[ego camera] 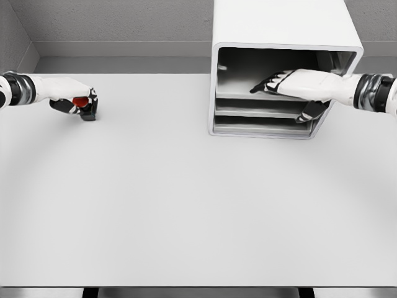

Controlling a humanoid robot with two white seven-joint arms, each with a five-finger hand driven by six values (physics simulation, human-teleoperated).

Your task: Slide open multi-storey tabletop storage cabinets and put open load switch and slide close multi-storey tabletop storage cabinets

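A white multi-storey cabinet stands at the table's back right, its top compartment showing a dark open cavity above lower drawers. My right hand reaches into that front, fingers stretched flat over the top shelf and thumb hooked below near the drawer edge, holding nothing I can see. At the far left my left hand is curled around a small black load switch with a red knob, resting on the table.
The white table spreads wide in front of both hands. A grey wall runs behind it, and the table's front edge lies at the bottom of the view.
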